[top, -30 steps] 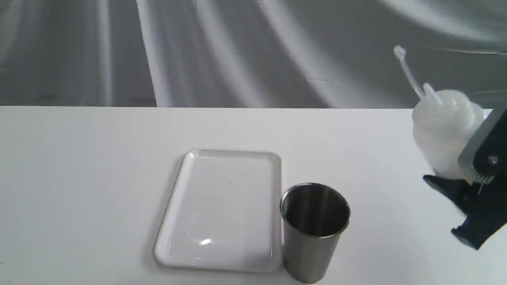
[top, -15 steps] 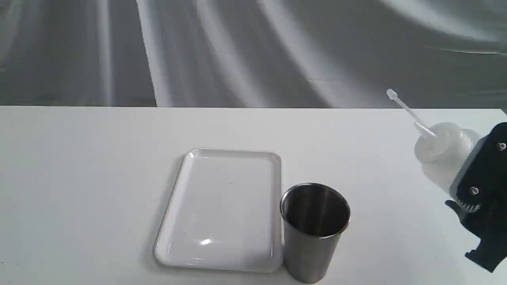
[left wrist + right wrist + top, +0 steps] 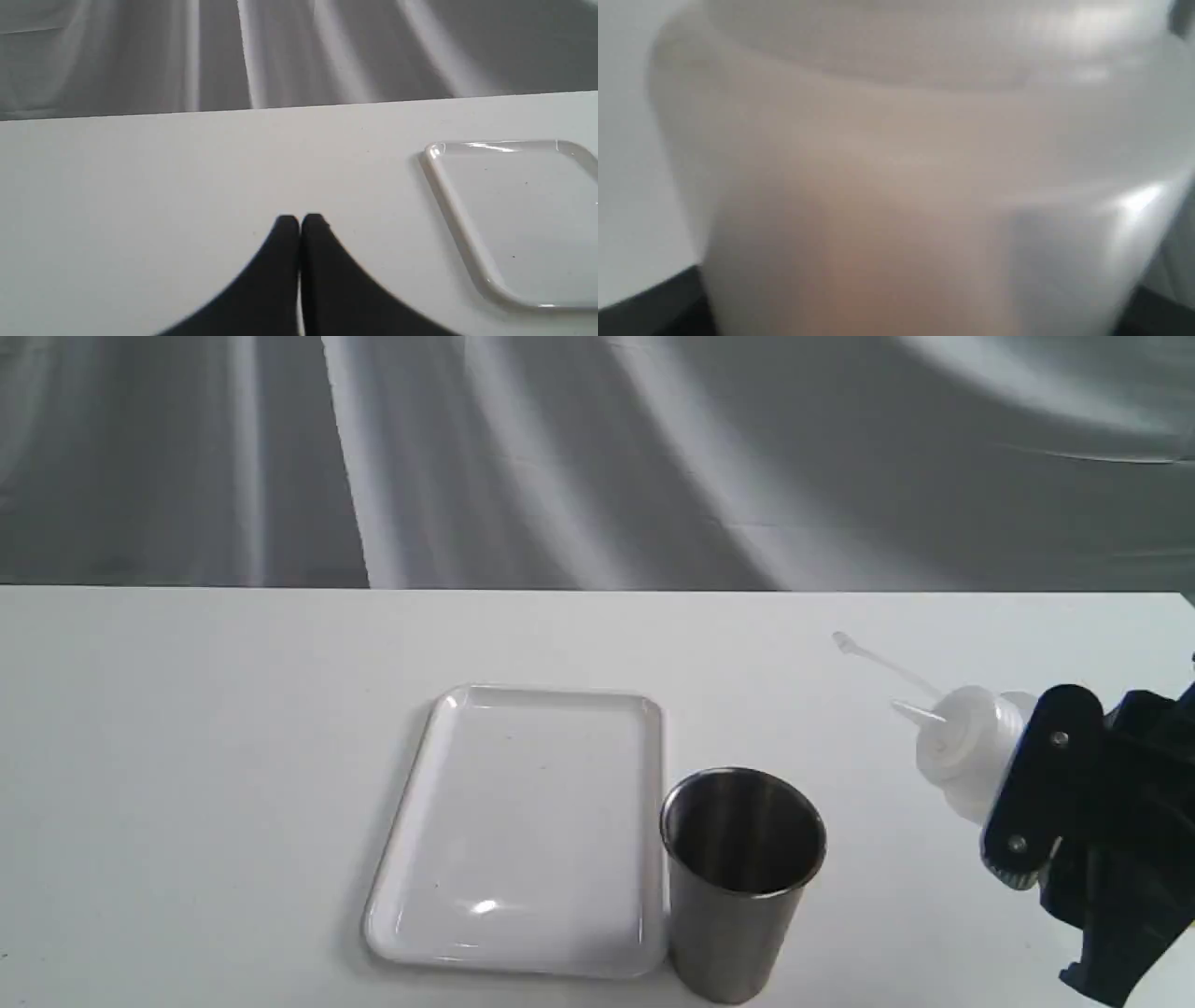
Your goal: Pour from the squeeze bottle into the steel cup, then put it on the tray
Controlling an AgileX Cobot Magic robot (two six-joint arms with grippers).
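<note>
The right claw (image 3: 1022, 795) is clamped around the squeeze bottle (image 3: 966, 751), its wrist rolled so the nozzle points toward the tray (image 3: 551, 693), well off to the tray's right in the exterior view. The left claw (image 3: 299, 225) has its black fingers pressed together well above the table (image 3: 140, 186), away from the tray and out of the exterior view.

Brushed steel cup (image 3: 742, 882); glossy plastic tray (image 3: 523, 831); translucent plastic squeeze bottle (image 3: 971, 756)

Plain white table (image 3: 233, 756) before a gray draped backdrop (image 3: 560, 457) with pale folds.
</note>
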